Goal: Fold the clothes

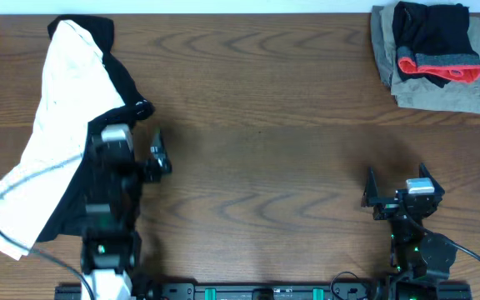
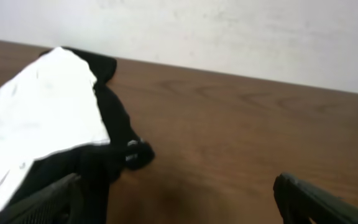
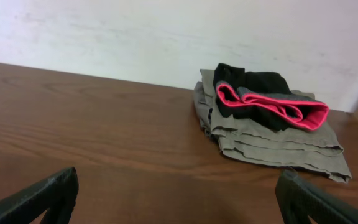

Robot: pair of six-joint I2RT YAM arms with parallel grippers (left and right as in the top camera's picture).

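Folded black leggings (image 1: 430, 37) with a grey and red-orange waistband lie on a folded khaki piece (image 1: 457, 92) at the far right corner; both show in the right wrist view, leggings (image 3: 260, 93) on the khaki piece (image 3: 272, 146). A white piece (image 1: 61, 125) lies spread over a black piece (image 1: 127, 87) at the left, also in the left wrist view, white piece (image 2: 36, 124) and black piece (image 2: 114, 124). My left gripper (image 1: 136, 142) (image 2: 179, 199) is open and empty, at the black piece's right edge. My right gripper (image 1: 397, 185) (image 3: 179, 196) is open and empty over bare table, near the front right.
The wooden table (image 1: 257, 125) stretches bare between the two heaps. A pale wall (image 3: 166, 31) stands behind the table's far edge. A cable (image 1: 7, 217) runs over the white piece by the left arm.
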